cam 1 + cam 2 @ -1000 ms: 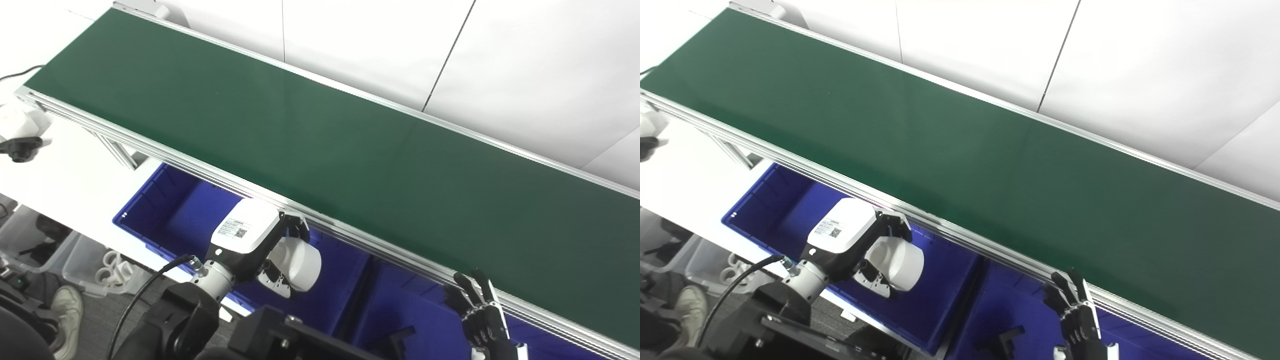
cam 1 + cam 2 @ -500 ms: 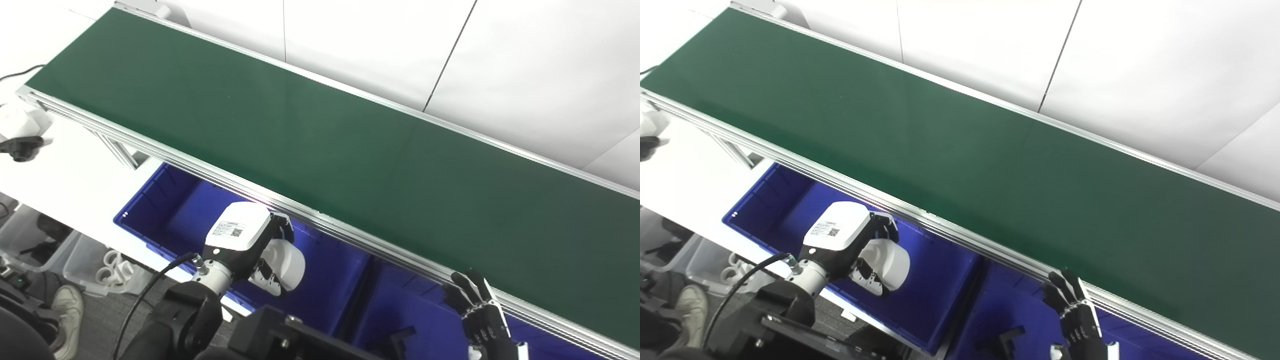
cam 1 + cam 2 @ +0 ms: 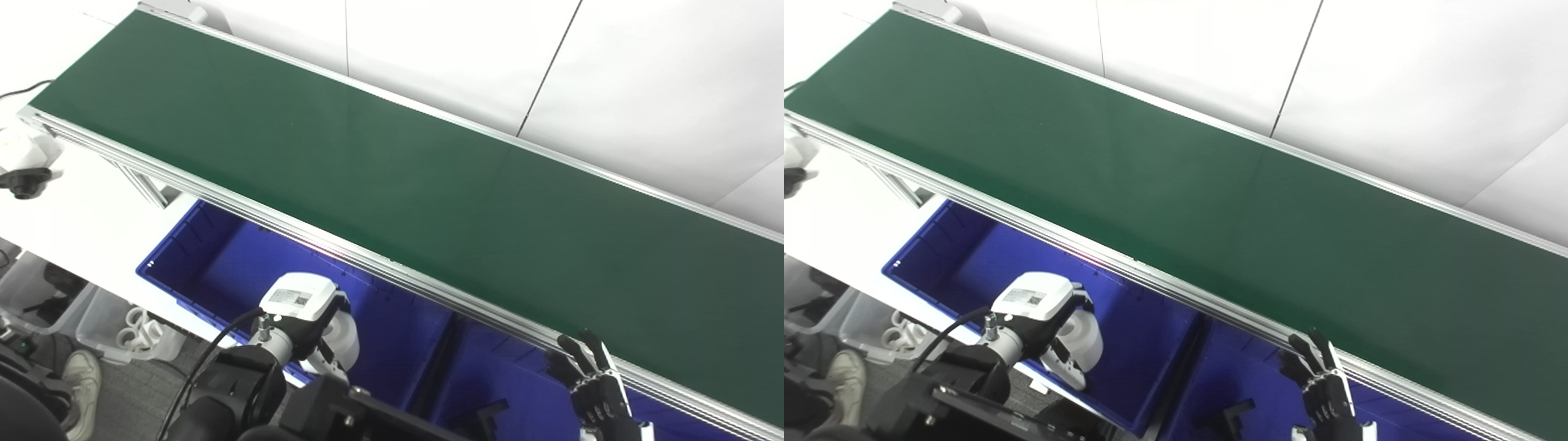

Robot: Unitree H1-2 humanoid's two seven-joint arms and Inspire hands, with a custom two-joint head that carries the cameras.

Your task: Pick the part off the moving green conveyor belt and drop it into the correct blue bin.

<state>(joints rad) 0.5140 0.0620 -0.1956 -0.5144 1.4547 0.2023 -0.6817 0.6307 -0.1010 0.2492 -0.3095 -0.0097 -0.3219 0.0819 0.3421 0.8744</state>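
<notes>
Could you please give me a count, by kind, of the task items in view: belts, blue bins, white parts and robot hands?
Green conveyor belt: 1
Blue bins: 2
White part: 1
Robot hands, left robot hand and right robot hand: 2
Total: 6

Matt belt (image 3: 392, 177) — glossy plastic bin (image 3: 937, 245).

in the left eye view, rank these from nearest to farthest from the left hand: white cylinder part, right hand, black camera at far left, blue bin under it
1. White cylindrical part: held in the left hand.
2. Left blue plastic bin: directly below the hand.
3. Right hand and small black camera, on the right and far left: too close to call.
</notes>
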